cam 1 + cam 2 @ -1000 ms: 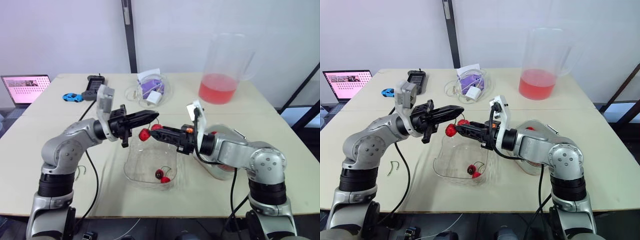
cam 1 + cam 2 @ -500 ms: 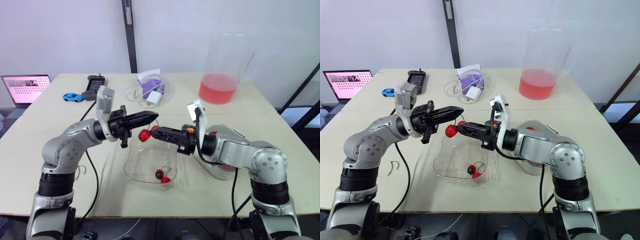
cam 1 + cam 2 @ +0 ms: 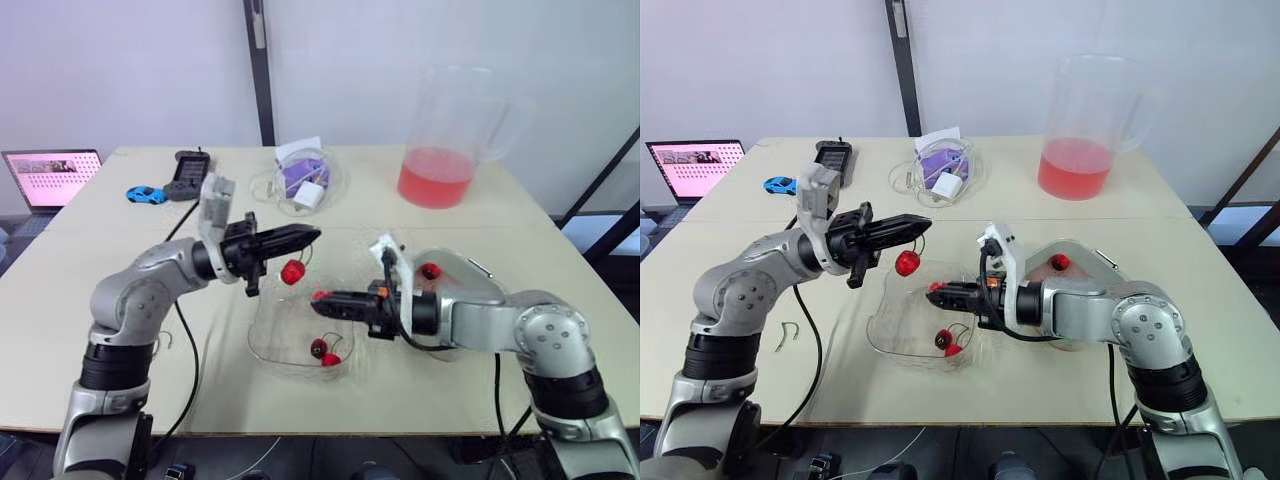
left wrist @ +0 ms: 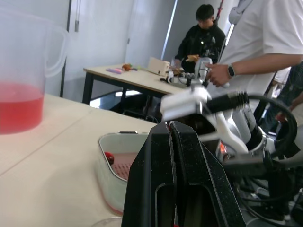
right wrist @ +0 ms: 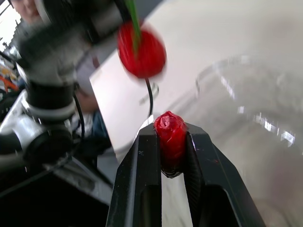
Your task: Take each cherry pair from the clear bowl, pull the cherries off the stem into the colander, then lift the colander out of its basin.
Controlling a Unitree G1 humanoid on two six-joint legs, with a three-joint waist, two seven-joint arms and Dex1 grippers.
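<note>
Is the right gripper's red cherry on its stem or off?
Off. The right gripper pinches the red cherry alone; the green stem hangs from the left gripper.

Stem: upper end hidden between the left gripper's closed fingers.
Hanging cherry: blurred in the right wrist view.
Pinched cherry: sides hidden by the right gripper's fingers.
Colander: mostly hidden behind the right arm in the eye views.
Laptop: screen just inside the left edge.

The pale counter carries a clear bowl near the middle, with a basin just right of it. Far right stands a pitcher of red liquid. Far middle lies a dish of cables, and left of that a black device and a blue toy car. A green stem lies near left.
</note>
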